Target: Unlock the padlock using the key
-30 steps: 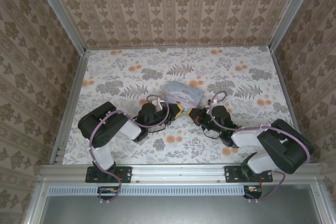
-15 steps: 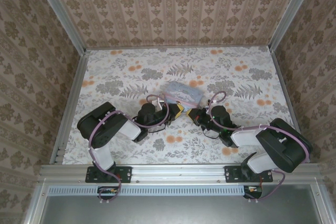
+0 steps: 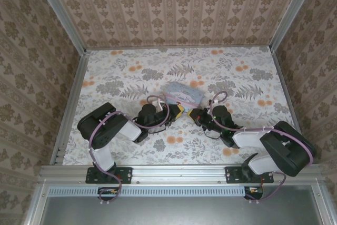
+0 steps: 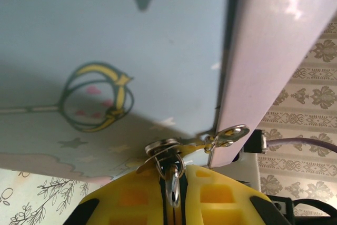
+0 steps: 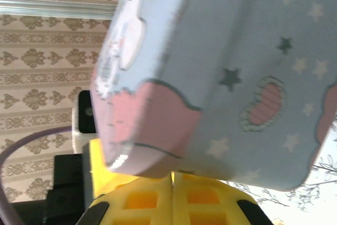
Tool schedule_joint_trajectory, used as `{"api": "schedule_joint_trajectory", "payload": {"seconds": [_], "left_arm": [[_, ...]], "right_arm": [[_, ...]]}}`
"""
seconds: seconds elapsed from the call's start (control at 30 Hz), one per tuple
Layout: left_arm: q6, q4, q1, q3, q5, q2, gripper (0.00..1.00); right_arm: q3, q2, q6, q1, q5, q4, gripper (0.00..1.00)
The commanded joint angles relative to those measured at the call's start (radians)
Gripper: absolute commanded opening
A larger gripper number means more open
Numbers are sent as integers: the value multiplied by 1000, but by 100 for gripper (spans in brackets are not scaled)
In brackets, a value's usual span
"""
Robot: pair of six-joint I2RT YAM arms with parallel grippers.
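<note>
Your left pincer (image 4: 174, 175) has its yellow fingers shut on a thin silver metal loop (image 4: 171, 189) at the edge of the pale blue cartoon-printed tin (image 4: 131, 51), mid desk (image 3: 131, 72). You cannot tell whether the loop belongs to the padlock. Your right pincer (image 5: 172, 182) is closed just beside the tin's pink-trimmed corner

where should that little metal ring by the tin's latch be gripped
Take the metal ring by its free end, coming from the side away from the tin. It stands edge-on off the latch, so fingers should close flat on its two faces, as the left gripper does now.
</note>
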Motion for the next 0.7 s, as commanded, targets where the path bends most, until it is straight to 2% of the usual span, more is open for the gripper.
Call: {"api": "schedule_joint_trajectory", "payload": {"seconds": [0.0, 0.3, 0.67], "left_arm": [[28, 56, -10, -5, 11, -26, 0], [21, 56, -18, 8, 1, -32, 0], [-17, 59, -60, 5, -77, -53, 0]], "right_arm": [[36, -21, -15, -5, 20, -25, 0], [47, 9, 3, -4, 28, 5, 0], [41, 68, 50, 30, 96, 89, 0]]}}
